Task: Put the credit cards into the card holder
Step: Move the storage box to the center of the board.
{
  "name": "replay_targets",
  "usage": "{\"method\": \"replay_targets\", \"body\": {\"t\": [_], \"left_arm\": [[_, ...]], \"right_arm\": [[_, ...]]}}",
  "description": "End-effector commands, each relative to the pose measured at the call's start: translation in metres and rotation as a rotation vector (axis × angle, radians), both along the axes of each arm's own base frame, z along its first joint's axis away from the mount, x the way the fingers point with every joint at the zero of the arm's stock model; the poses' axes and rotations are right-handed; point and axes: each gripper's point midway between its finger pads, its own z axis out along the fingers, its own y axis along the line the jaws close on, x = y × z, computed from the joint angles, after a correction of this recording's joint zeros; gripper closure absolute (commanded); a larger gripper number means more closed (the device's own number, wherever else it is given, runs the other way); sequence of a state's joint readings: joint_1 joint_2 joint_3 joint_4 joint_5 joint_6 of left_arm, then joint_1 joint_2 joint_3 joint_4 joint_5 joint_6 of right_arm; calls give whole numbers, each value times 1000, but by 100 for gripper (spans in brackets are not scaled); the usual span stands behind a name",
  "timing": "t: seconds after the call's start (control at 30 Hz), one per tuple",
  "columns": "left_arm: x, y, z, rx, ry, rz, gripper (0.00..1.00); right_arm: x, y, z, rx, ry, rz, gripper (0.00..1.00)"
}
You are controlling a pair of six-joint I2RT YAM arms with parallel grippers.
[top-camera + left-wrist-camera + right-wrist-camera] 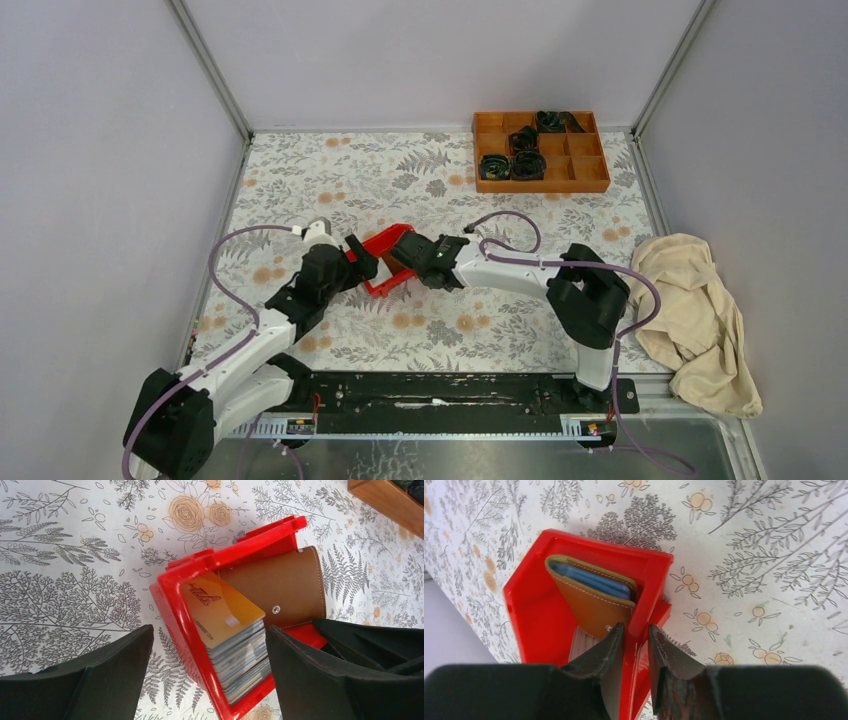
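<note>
A red plastic bin [383, 247] sits mid-table and holds a stack of credit cards [242, 660] standing on edge, with a gold-tan card [222, 607] facing outward. The brown card holder [285, 582] stands behind the stack, snap stud showing. Its pale blue lining shows in the right wrist view [594, 607]. My left gripper [209, 630] is open and straddles the bin's side wall and the card stack. One finger is outside the bin and one is beside the cards. My right gripper [634, 630] is shut on the bin's wall [649, 580].
An orange wooden compartment tray [540, 152] with black coiled items stands at the back right. A beige cloth [695, 310] lies at the right edge. The tabletop has a floral cover. The tray's corner shows in the left wrist view [385, 500].
</note>
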State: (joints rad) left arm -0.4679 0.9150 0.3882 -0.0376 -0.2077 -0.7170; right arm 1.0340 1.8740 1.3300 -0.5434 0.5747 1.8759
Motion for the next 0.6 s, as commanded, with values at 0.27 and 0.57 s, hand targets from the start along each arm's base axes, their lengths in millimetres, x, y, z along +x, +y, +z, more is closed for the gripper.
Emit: {"method": "replay_targets", "body": {"t": [0.27,0.57], "left_arm": [[24,-7,7,-16,-89,65,11],[19,10,27,-70,-195,161,11]], "right_arm": [[12,6,28,-32,-121,134,61],[9,4,57,-114,-230,355,58]]}}
